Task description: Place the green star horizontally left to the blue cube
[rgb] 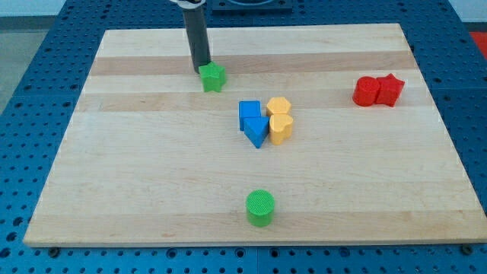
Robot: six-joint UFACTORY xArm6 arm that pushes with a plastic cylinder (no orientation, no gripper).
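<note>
- My tip [202, 68] is down on the wooden board [137, 190], touching the green star [213, 78] at its upper-left edge.
- No jaws here, only a bare rod, so nothing is grasped.
- The blue cube [249, 112] sits lower right of my tip, apart from the star, touching a blue triangular block [257, 131].

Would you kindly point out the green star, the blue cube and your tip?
Green star block [214, 78], camera view: top face.
Blue cube block [249, 113], camera view: top face.
My tip [202, 69], camera view: rod's very end.

Two red blocks [378, 90] touch at right, yellow blocks [280, 119] mid-board, a green cylinder [260, 208] near bottom.
</note>
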